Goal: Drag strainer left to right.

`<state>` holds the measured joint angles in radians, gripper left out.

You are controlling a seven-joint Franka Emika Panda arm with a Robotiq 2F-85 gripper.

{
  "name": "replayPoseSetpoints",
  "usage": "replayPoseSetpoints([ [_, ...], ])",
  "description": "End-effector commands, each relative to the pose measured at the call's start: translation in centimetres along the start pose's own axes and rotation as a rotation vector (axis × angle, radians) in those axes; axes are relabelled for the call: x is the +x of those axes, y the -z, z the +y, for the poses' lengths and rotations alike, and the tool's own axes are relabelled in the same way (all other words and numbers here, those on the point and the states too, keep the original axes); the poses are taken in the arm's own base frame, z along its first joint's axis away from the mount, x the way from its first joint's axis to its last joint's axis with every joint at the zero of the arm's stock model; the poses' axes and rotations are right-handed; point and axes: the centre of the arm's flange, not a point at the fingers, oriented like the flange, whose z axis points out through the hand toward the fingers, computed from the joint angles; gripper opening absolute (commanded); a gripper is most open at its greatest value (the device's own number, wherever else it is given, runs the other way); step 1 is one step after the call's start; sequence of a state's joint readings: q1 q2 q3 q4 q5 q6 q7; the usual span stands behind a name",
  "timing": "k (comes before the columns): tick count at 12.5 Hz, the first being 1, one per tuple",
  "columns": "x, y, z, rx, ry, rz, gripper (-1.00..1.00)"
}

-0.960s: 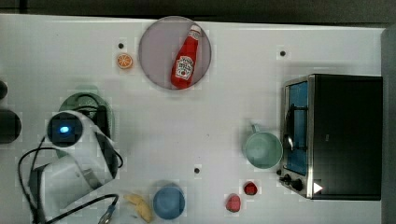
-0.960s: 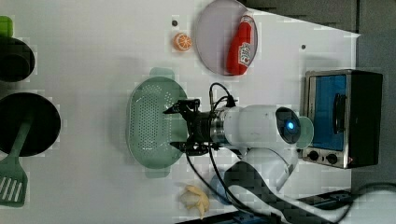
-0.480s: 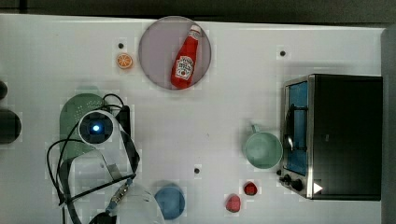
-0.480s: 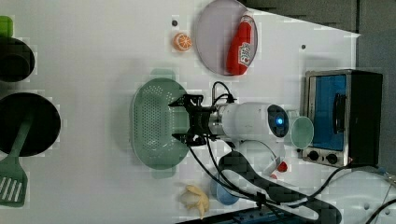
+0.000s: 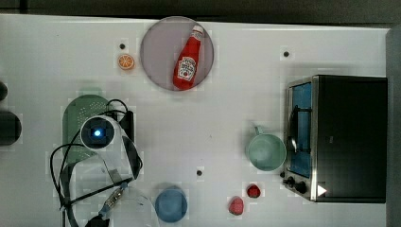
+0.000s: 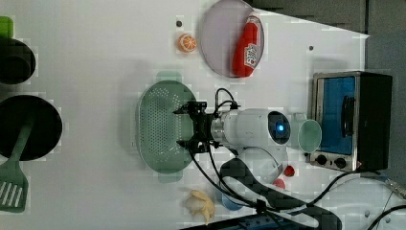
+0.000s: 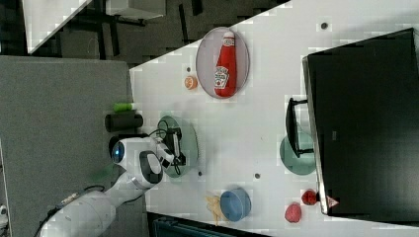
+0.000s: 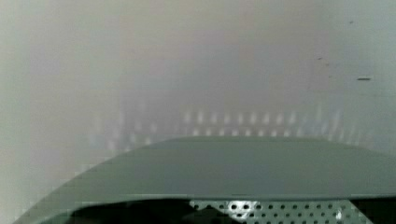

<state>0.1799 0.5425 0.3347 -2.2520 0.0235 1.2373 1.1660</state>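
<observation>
We read the gripper (image 6: 183, 126) as spread wide with nothing between its fingers; the left view has the two black fingers apart over the strainer (image 6: 155, 125), reaching toward its perforated floor.

The strainer sits on the white table (image 5: 227, 109) toward the top view's left, well apart from the mug (image 5: 266, 151).

View differences:
- Top view: the arm's white wrist covers most of the strainer (image 5: 78, 111); we see its upper rim and one tab handle.
- Left view: almost the whole oval shows, holes and both end tabs. It also picks up a black pan (image 6: 28, 127) with a green spatula (image 6: 13, 184) on the left view's left, and a dark cup (image 6: 15, 61) above them.
- Right view: strainer (image 7: 187, 143) is partly behind the gripper (image 7: 179, 144); table edge and floor visible.
- Wrist view: close on the strainer (image 8: 243, 172) rim and wall, with a strip of holes behind it.

Containers:
- Greyish plate (image 5: 158, 52) holds a ketchup bottle (image 5: 187, 66), lying down.
- Mug: nothing visible inside; it stands just beside the toaster oven (image 5: 345, 137).
- Blue bowl (image 5: 171, 204): we can't tell the contents.
- Strainer: no object lying in it.

Loose on the table: orange slice (image 5: 126, 61) near the plate, two red pieces (image 5: 243, 198) near the oven, and a banana-like item (image 6: 201, 205) next to the blue bowl (image 6: 229, 201).
</observation>
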Motion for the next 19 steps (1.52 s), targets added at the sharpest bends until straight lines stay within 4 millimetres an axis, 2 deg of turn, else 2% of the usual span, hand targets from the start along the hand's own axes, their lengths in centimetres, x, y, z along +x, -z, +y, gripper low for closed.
replayPoseSetpoints([
  [1, 3.0, 1.0, -1.7, 0.029, -0.060, 0.023, 1.00],
  [8, 8.7, 2.3, -3.0, 0.053, -0.111, 0.076, 1.00],
  [19, 20.3, 4.1, -0.8, 0.017, -0.083, 0.165, 1.00],
])
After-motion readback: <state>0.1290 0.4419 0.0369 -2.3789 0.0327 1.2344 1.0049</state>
